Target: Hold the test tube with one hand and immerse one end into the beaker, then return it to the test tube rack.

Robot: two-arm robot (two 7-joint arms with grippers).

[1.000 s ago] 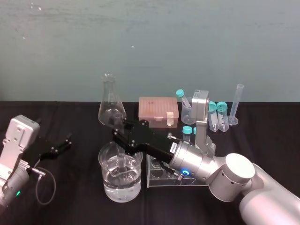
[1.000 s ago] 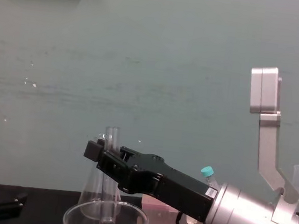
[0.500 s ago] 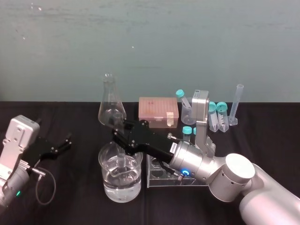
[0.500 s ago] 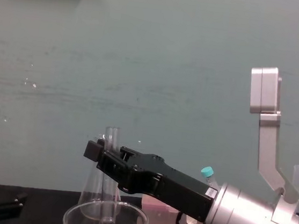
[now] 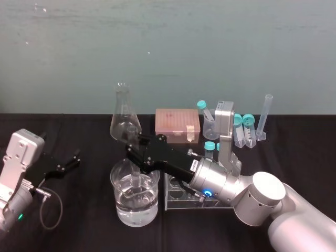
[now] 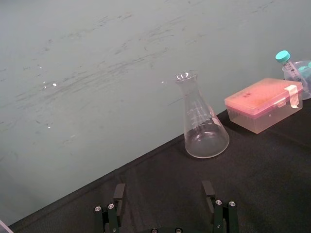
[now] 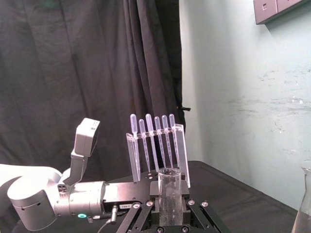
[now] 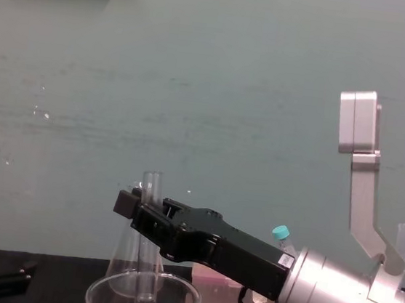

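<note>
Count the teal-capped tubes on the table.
4 teal-capped tubes: one leaning in the small cup; two beside the tall cylinder; one at the rack. The right arm may hide more.

You had one beaker (image 5: 134, 202), one conical flask (image 5: 124, 118), one pink box (image 5: 177, 125), one test tube rack (image 5: 176, 197), one glass test tube (image 7: 170, 196), one plastic cylinder (image 5: 265, 118), at least four teal-capped tubes (image 5: 238, 128), six pipettes (image 7: 150, 145).

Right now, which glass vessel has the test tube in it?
The wide beaker with liquid: the right gripper holds the test tube in it. The narrow-necked flask stands behind.
</note>
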